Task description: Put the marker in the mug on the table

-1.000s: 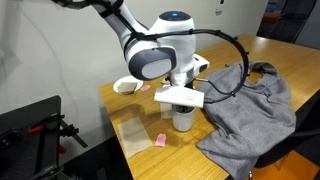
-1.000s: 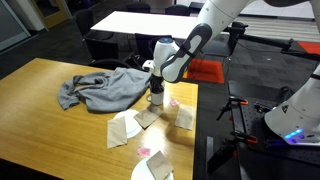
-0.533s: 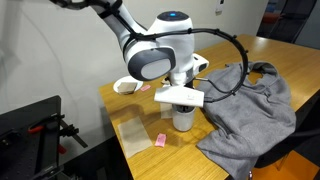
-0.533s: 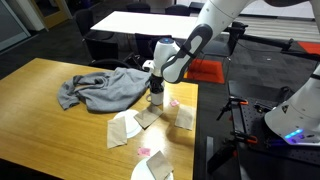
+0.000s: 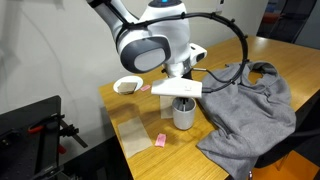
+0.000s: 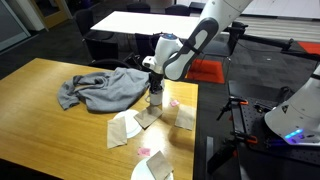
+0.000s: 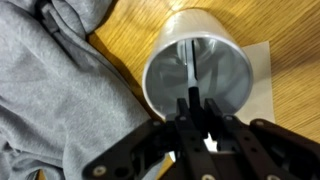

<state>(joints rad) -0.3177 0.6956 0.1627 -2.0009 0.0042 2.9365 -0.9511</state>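
In an exterior view, a shallow white bowl (image 5: 127, 85) is seen on the table (image 5: 228, 50), to the left of the mug (image 5: 184, 116) and a bit behind it. A light brown sheet (image 5: 131, 131) and a small pink block (image 5: 160, 140) are laid flat in front of the mug, near it on its left side. The mug is stood upright, and the gripper (image 5: 184, 101) is held right above its open top. In the wrist view, the mug is seen from above, set on the wooden table. The two fingers (image 7: 183, 112) are pressed close together over the mug's rim, and the marker (image 7: 190, 68) is pinched between them, so the thin stick is hung down inside the mug. A big grey cloth (image 5: 250, 105) is heaped to the right of the mug; whether the mug is touched by it cannot be told
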